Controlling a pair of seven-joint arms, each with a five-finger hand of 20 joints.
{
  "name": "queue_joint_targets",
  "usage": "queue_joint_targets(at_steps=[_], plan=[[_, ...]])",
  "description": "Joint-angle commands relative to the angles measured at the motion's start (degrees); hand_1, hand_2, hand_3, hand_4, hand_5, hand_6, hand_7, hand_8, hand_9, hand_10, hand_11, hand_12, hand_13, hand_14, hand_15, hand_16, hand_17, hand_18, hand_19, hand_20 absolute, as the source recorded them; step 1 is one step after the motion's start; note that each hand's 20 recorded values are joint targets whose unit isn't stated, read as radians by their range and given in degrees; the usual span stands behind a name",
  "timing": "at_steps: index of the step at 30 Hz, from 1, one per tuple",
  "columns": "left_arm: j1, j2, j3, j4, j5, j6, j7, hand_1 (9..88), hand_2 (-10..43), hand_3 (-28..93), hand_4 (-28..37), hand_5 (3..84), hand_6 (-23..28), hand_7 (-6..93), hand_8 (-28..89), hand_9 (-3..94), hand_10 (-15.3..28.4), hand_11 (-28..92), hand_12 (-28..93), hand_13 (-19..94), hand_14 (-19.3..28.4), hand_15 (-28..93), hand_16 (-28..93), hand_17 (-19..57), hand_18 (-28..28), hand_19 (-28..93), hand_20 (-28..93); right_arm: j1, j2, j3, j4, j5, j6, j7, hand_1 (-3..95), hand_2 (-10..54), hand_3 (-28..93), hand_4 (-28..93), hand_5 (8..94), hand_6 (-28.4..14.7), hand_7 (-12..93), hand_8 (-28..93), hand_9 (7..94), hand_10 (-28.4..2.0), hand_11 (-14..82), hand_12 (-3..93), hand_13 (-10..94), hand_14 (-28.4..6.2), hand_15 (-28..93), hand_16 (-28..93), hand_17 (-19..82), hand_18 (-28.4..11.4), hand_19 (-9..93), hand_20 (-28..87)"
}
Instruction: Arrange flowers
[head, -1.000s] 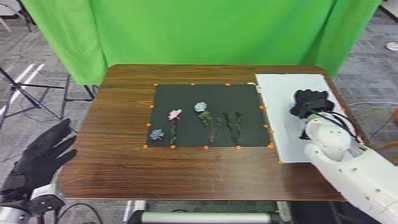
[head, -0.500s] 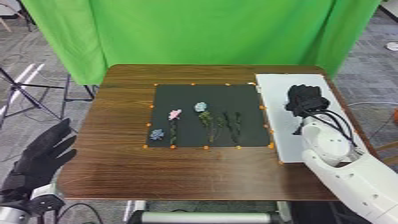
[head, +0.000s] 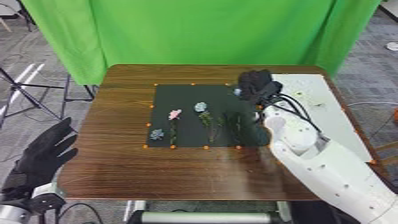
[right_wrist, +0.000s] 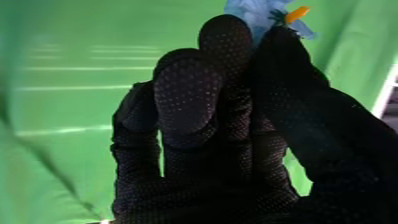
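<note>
Currently, left hand (head: 40, 155): lower left of the frame, off the table, fingers straight and holding nothing.
Small blue flower (head: 157, 134): lower left corner of the black mat (head: 178, 94).
Pink flower (head: 175, 114): just right of it, head up, stem running down.
Pale blue flower (head: 200, 106): on the mat's middle, leafy green stems (head: 206, 119) below.
Held blue flower (right_wrist: 258, 7): over the mat's upper right, pinched at the fingertips.
Right hand (head: 258, 86): thumb and fingers closed on that bloom.
White board (head: 306, 86): right of the mat, under part of the right arm (head: 306, 155).
Step in hand: placing this flower in the layout, I judge.
Next move: settle its spot, probably above the dark stems (head: 233, 122), lower gently, then let go without dragging petals.
</note>
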Motion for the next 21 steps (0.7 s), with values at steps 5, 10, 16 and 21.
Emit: queue_joint_targets(at_steps=[5, 10, 16, 21], plan=[[0.5, 0.34, -0.19, 0.05, -0.37, -0.27, -0.50, 24.9, -1.5, 69, -26.9, 21.1, 0.5, 18.2, -10, 15.6, 8.1, 10, 21, 11, 10.8, 13, 9, -12.4, 16.7, 33, 10, 0.5, -3.0, -3.7, 0.4, -1.2, -2.4, -2.3, 47.2, -9.5, 84, -28, 69.3, 2.3, 52, -4, 85.2, -6.3, 22.0, 52.4, 76, -4.0, 60, 32, 29, -18.9, 80, 50], [0.5, 0.20, -0.15, -0.01, -0.35, -0.25, -0.33, 25.0, -1.6, 69, -26.8, 21.1, 0.5, 18.1, -10, 15.6, 8.1, 10, 21, 11, 10.9, 13, 9, -12.4, 16.7, 33, 10, 0.4, -3.6, -4.7, 0.3, -1.4, -3.1, -3.5, 47.3, -9.5, 84, -28, 69.2, 2.3, 52, -4, 84.9, -6.2, 22.1, 52.5, 76, -4.0, 61, 32, 28, -18.8, 80, 50], [0.2, 0.18, 0.00, 0.11, -0.37, -0.23, -0.47, 25.0, -1.6, 69, -26.9, 21.0, 0.5, 18.2, -10, 15.6, 8.1, 10, 21, 11, 10.8, 13, 9, -12.4, 16.7, 33, 10, 0.9, -4.1, -6.1, -0.2, -1.9, -3.3, -4.4, 47.2, -9.5, 84, -28, 69.0, 2.4, 52, -4, 84.5, -6.2, 22.2, 52.5, 75, -4.0, 61, 32, 28, -18.6, 80, 50], [0.2, 0.16, 0.01, 0.16, -0.34, -0.31, -0.66, 25.0, -1.5, 69, -26.9, 21.1, 0.6, 18.1, -10, 15.6, 8.1, 10, 21, 11, 10.8, 13, 9, -12.4, 16.7, 33, 10, 0.9, -4.6, -6.7, 0.3, -2.7, -4.3, -4.8, 47.1, -9.5, 84, -28, 68.8, 2.6, 52, -4, 84.3, -6.1, 22.2, 52.2, 75, -3.8, 62, 32, 28, -18.6, 80, 50]])
